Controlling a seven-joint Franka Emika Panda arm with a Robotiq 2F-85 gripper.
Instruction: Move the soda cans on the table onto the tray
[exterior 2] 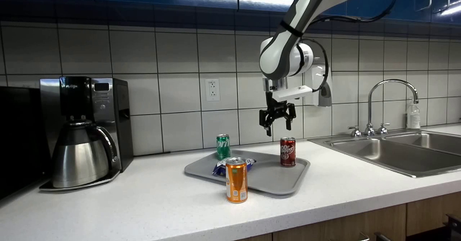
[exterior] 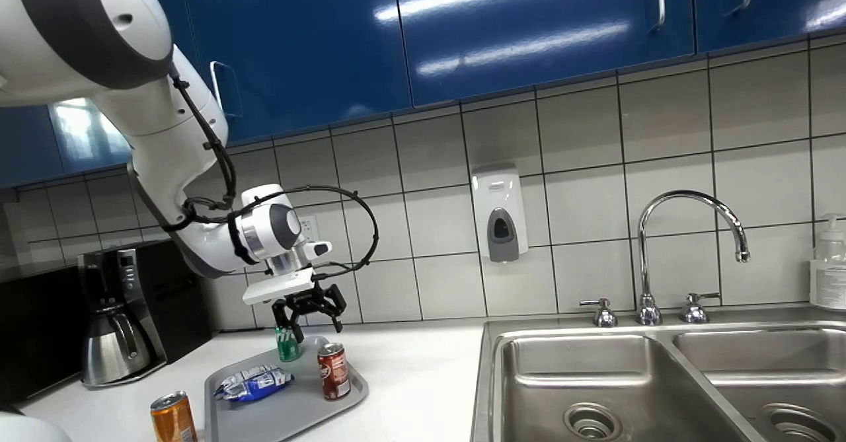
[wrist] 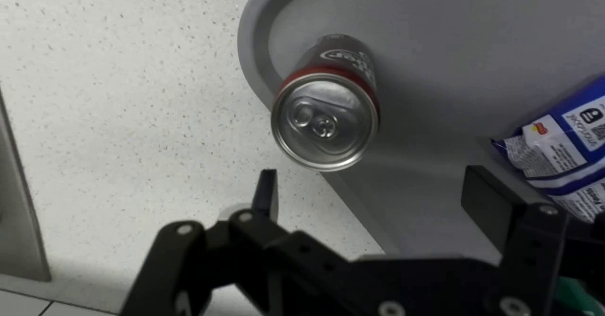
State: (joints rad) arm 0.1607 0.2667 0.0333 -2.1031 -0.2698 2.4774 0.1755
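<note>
The red can (exterior: 334, 372) (exterior 2: 287, 152) (wrist: 326, 122) stands upright on the grey tray (exterior: 264, 421) (exterior 2: 273, 184) (wrist: 449, 46), near one corner. The green can (exterior: 288, 345) (exterior 2: 223, 147) stands upright on the tray at its back; only a green sliver (wrist: 574, 296) shows in the wrist view. The orange can (exterior: 174, 418) (exterior 2: 236, 181) stands on the white table (exterior: 423, 376) (exterior 2: 144, 205) (wrist: 118, 94) just outside the tray's edge; it is out of the wrist view. My gripper (exterior: 318, 331) (exterior 2: 278, 131) (wrist: 373, 183) is open and empty, above the tray and near the red can's top, not touching it.
A blue snack bag (exterior: 254, 384) (exterior 2: 220, 167) (wrist: 581, 141) lies on the tray between the cans. A coffee maker with a steel pot (exterior: 115, 343) (exterior 2: 81, 154) stands beside the tray. The steel sink (exterior: 595, 389) (exterior 2: 389, 149) is on the other side. A tiled wall (exterior: 436, 283) rises behind.
</note>
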